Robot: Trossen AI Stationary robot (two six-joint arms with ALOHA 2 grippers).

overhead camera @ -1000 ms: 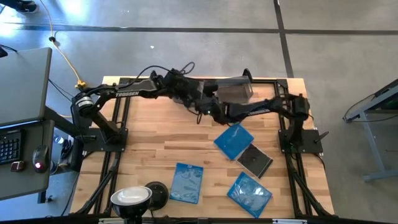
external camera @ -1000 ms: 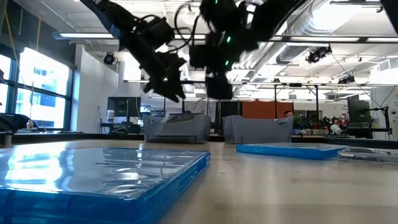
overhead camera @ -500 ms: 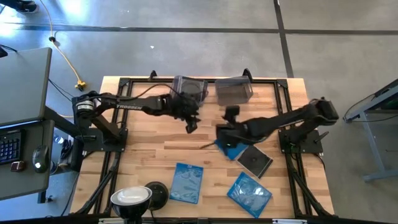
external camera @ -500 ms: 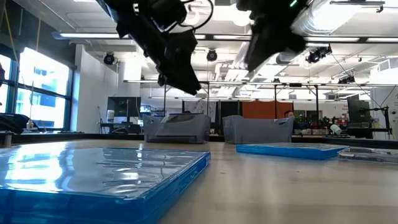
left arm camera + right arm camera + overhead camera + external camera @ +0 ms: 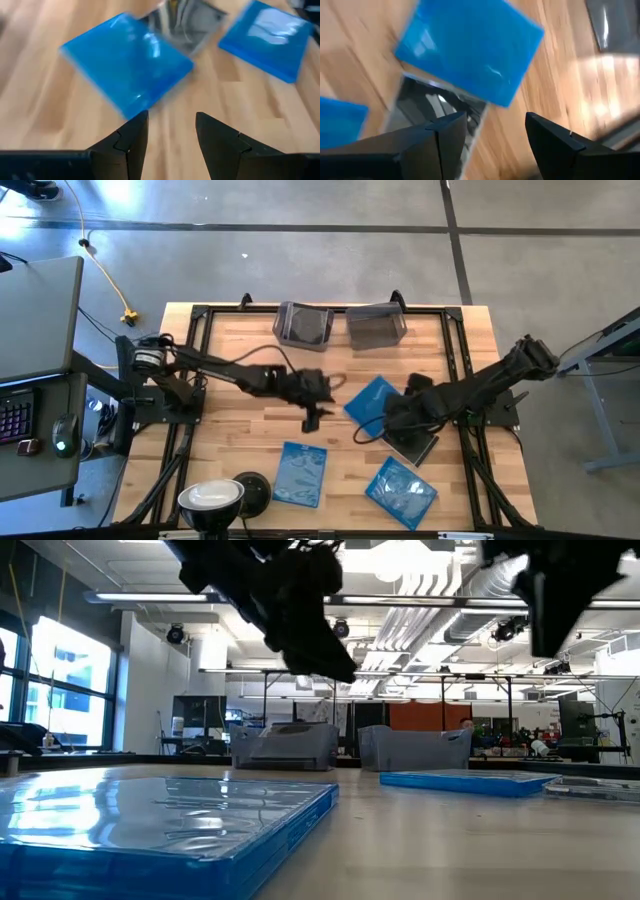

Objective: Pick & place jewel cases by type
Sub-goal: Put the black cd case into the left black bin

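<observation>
1. Both claws are empty with fingers apart: left claw (image 5: 312,418) mid-desk, right claw (image 5: 404,406) by the upper blue case (image 5: 377,402).
2. We judge this the approach step.
3. Next: descend, clamp 1 case; the dark case (image 5: 412,440) touches it.

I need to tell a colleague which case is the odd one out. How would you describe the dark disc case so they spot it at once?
Start at the two grey bins at the far edge of the wooden table, then come toward the near right part. There lies the dark case, partly under the right end effector, its corner tucked beneath a blue case. It is the only grey-black one; the other three are bright blue.
</observation>
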